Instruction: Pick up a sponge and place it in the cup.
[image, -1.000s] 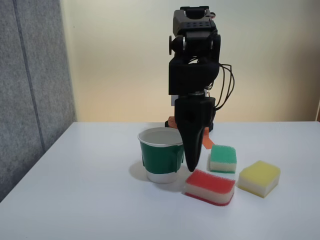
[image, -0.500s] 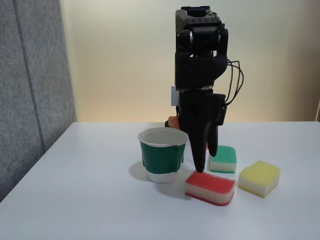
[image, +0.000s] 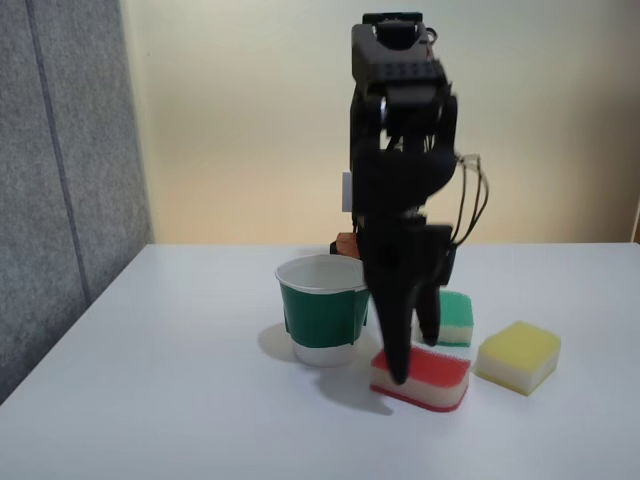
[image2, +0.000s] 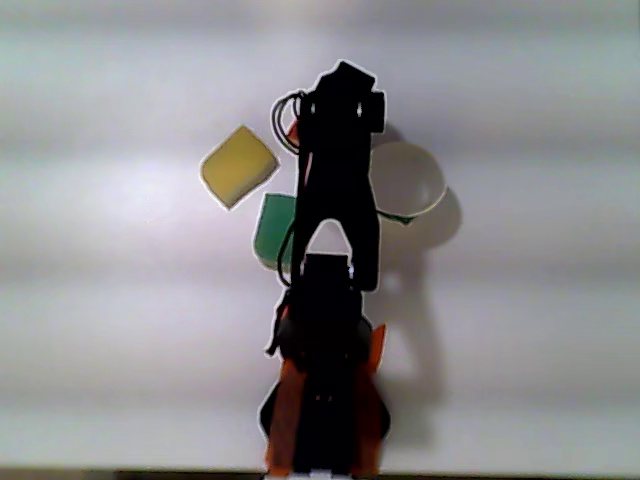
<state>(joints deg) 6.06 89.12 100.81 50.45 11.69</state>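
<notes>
The gripper (image: 413, 360) points down with its fingers spread apart, one tip over the red sponge (image: 430, 380). The sponge lies flat on the white table (image: 180, 400), near the front edge, just beside the green paper cup (image: 320, 315). A green sponge (image: 455, 318) and a yellow sponge (image: 518, 355) lie near it.

In the fixed view, part of the sponge (image: 432, 377) is covered by the gripper (image: 414, 356), and the right side of the cup (image: 322, 311) is overlapped by the arm. Beside the cup in the other view, the green-topped sponge (image2: 268, 230) is half hidden under the arm.
</notes>
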